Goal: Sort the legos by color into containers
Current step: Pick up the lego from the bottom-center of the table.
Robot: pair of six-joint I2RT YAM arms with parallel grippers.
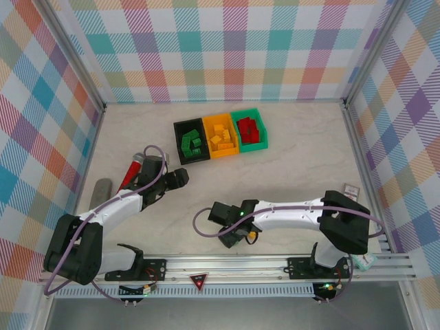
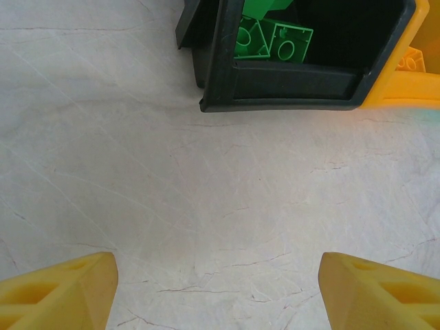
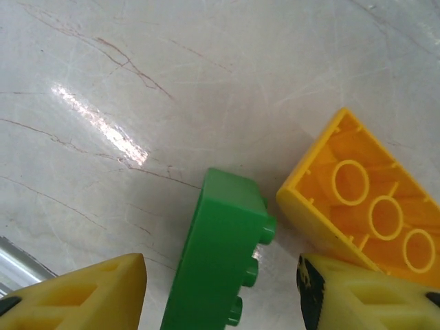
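Note:
Three joined bins stand at the back: the black bin [image 1: 180,146] holds green legos [image 1: 192,143], the orange-yellow bin [image 1: 221,152] holds yellow ones, and the green bin [image 1: 249,112] holds red ones. My left gripper [image 1: 180,177] hovers open and empty over bare table just short of the black bin [image 2: 289,89]. My right gripper [image 1: 230,232] is low near the front rail and open. A green brick [image 3: 220,254] lies on its side between its fingers, untouched. An upturned yellow brick [image 3: 371,206] lies just right of it, partly under the right fingertip [image 3: 357,295].
A long red stick with a grey head [image 1: 130,172] and a grey object [image 1: 100,191] lie at the left beside my left arm. A small card [image 1: 351,190] sits by the right wall. The metal rail [image 1: 227,265] runs along the front edge.

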